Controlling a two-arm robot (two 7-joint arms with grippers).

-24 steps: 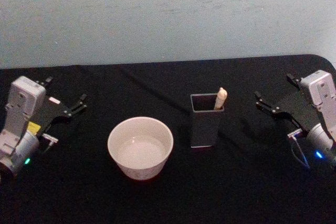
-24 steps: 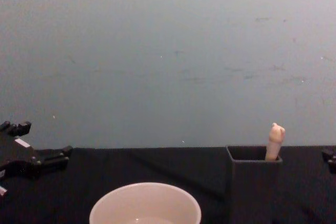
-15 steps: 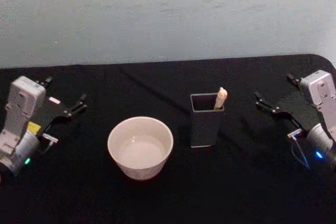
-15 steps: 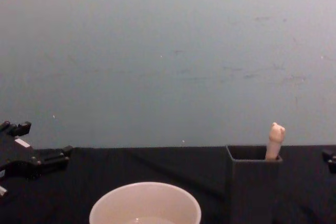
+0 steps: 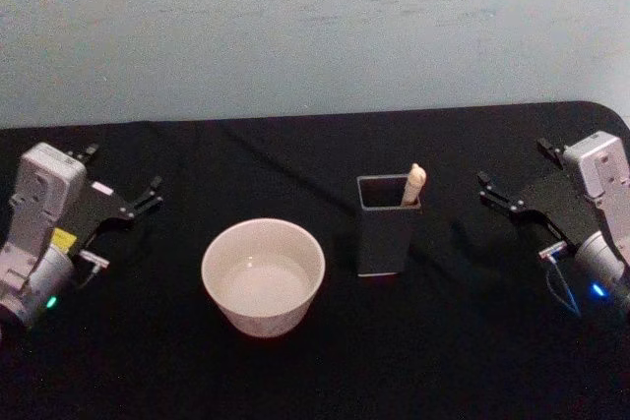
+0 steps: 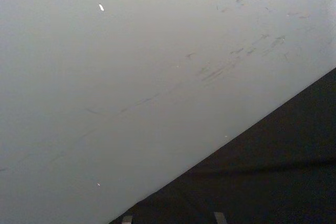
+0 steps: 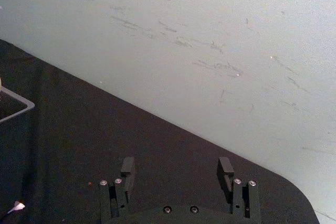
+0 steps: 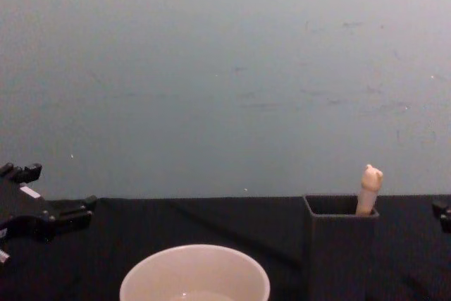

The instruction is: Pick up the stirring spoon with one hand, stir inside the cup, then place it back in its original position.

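The stirring spoon is lodged in the holder at 3 o'clock of the cup, with left end effector and right end effector spread wide.

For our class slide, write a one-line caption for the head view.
Spoon stands in the holder beside the cup; left hand and right hand open at either side.

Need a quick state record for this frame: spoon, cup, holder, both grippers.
stirring spoon: standing in the dark grey holder, cream handle top sticking out
cup: on the black table, to the holder's left, not touching it
left gripper: left side of the table, fingers open, holding nothing
right gripper: right side of the table, fingers open, holding nothing
task stage: spoon not yet picked up
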